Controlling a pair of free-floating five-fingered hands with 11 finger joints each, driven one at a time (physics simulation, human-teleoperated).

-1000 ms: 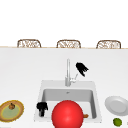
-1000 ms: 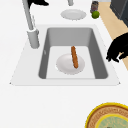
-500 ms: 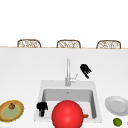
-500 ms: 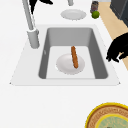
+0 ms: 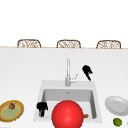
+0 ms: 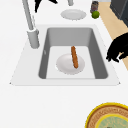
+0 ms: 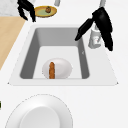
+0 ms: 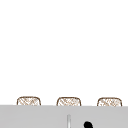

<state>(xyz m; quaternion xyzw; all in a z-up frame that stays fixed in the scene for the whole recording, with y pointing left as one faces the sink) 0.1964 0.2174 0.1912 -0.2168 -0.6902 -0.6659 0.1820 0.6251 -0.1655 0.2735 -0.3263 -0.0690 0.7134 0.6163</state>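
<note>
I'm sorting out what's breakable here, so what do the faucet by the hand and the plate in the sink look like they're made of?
The faucet, beside the right hand, looks like brushed metal: grey with a soft sheen, no sharp reflections. The plate in the sink, under the sausage-like food, looks like glazed ceramic: plain white and smooth, though plastic can't be ruled out.

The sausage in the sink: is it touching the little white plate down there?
Touching. In the left side view the sausage lies across the white plate on the sink floor; the right side view shows the same, no gap.
</note>
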